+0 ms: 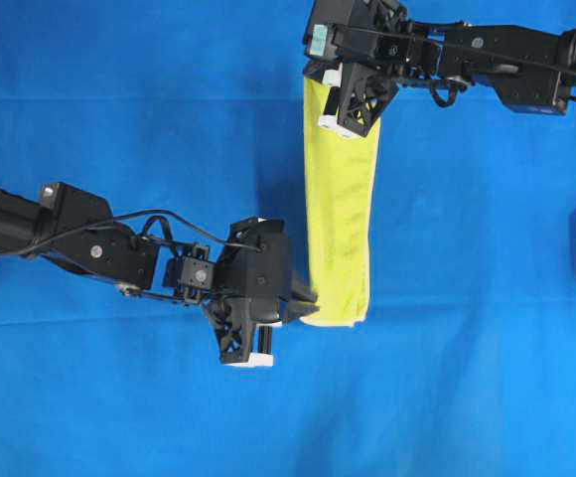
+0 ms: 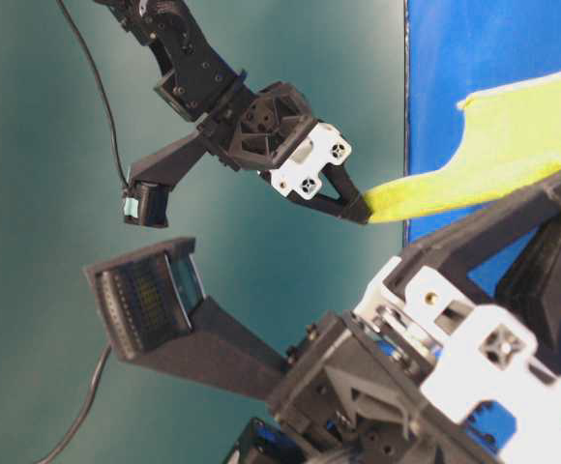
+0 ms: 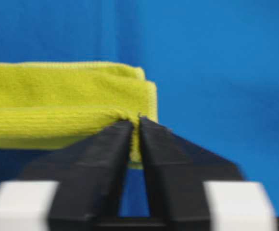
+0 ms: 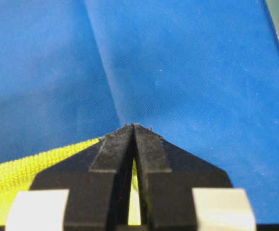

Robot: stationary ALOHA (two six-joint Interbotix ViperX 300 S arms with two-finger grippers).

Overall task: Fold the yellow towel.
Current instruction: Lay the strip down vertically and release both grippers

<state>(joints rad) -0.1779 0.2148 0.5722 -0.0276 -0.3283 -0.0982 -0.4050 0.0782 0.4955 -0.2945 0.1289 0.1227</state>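
Blue cloth (image 1: 119, 119) covers the worktop, and nothing on it blocks either arm; no writing is legible. On it the yellow towel (image 1: 340, 199) lies folded into a narrow strip. The right fingers (image 1: 340, 111) are clamped on its far end, lifting it, while the left fingers (image 1: 304, 304) pinch its near corner through a thin gap.

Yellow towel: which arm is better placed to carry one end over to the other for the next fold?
Probably the right end effector: it pinches the far end of the towel, lifted clear. The left end effector grips the near end low.
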